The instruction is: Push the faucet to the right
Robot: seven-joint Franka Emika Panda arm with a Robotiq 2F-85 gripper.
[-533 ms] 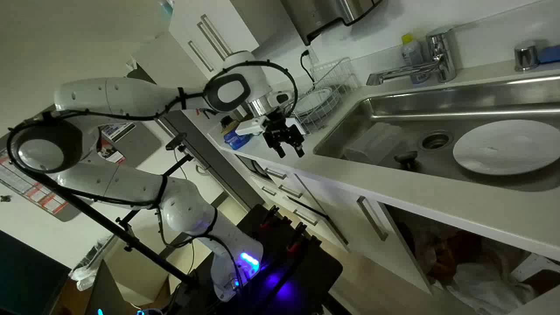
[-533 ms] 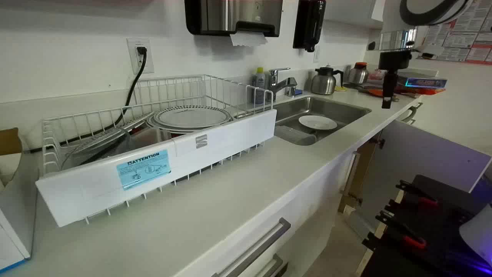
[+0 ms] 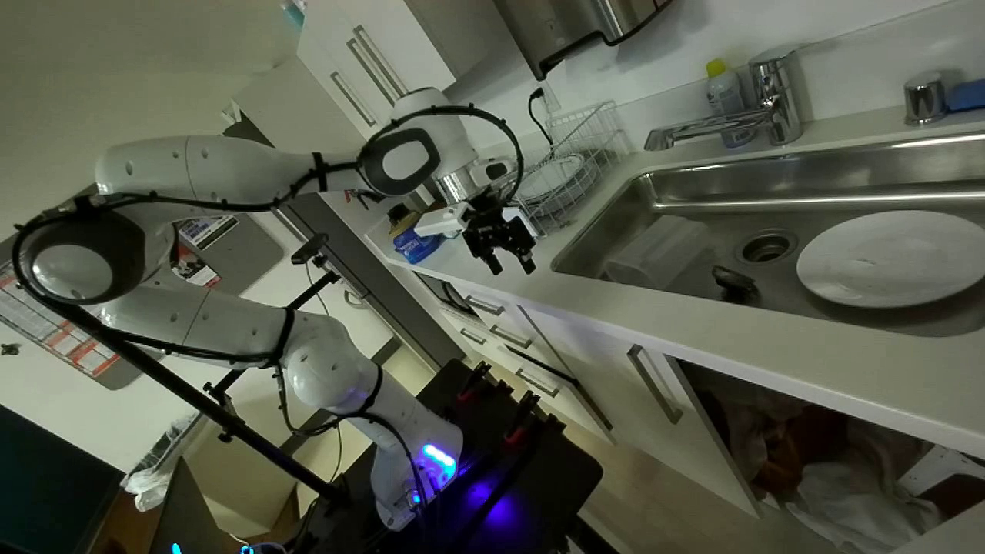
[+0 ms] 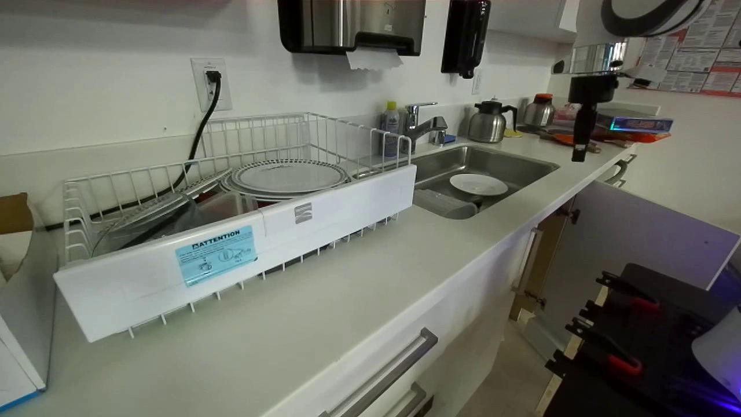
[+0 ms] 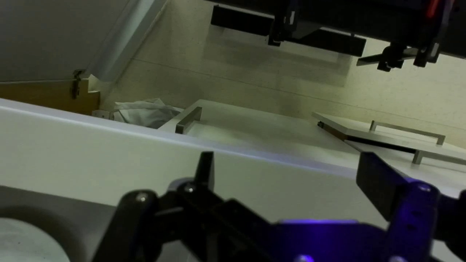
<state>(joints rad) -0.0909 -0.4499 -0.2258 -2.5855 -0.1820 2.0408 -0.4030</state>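
Note:
The silvery faucet [image 3: 783, 108] stands upright at the back rim of the sink; its spout points left along the counter in this exterior view. It also shows in an exterior view [image 4: 411, 128] behind the dish rack, its lever on top. My black gripper [image 3: 513, 266] hangs over the counter's front part, beside the sink's near corner and well apart from the faucet. It is seen edge-on in an exterior view [image 4: 579, 152]. In the wrist view the gripper [image 5: 286, 156] has its fingers wide apart with nothing between them. The faucet is out of the wrist view.
The steel sink [image 3: 808, 181] holds a white plate [image 3: 896, 258], a clear plastic box [image 3: 663, 248] and a small dark object [image 3: 735, 283]. A yellow-capped bottle [image 3: 726, 104] stands beside the faucet. A wire dish rack [image 4: 324, 214] holds plates. A cabinet door [image 4: 648, 229] stands open.
My gripper has shifted only very slightly and stays open. The dark object in the sink appears a little further right in an exterior view. The faucet looks the same.

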